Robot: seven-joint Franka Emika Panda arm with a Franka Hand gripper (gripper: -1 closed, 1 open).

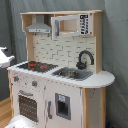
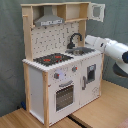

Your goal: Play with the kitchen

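Jaws hidden; arm (image 2: 107,47) reaches beside the kitchen (image 2: 60,65) sink (image 2: 82,50).

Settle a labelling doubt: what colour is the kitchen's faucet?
Black; the faucet shows best in the first exterior view.

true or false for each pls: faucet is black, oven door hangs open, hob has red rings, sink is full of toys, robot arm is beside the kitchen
1. The faucet is black. True.
2. The oven door hangs open. False: it sits shut against the front.
3. The hob has red rings. True.
4. The sink is full of toys. False: nothing shows in it.
5. The robot arm is beside the kitchen. True: it reaches in from the second exterior view's right, near the sink end.
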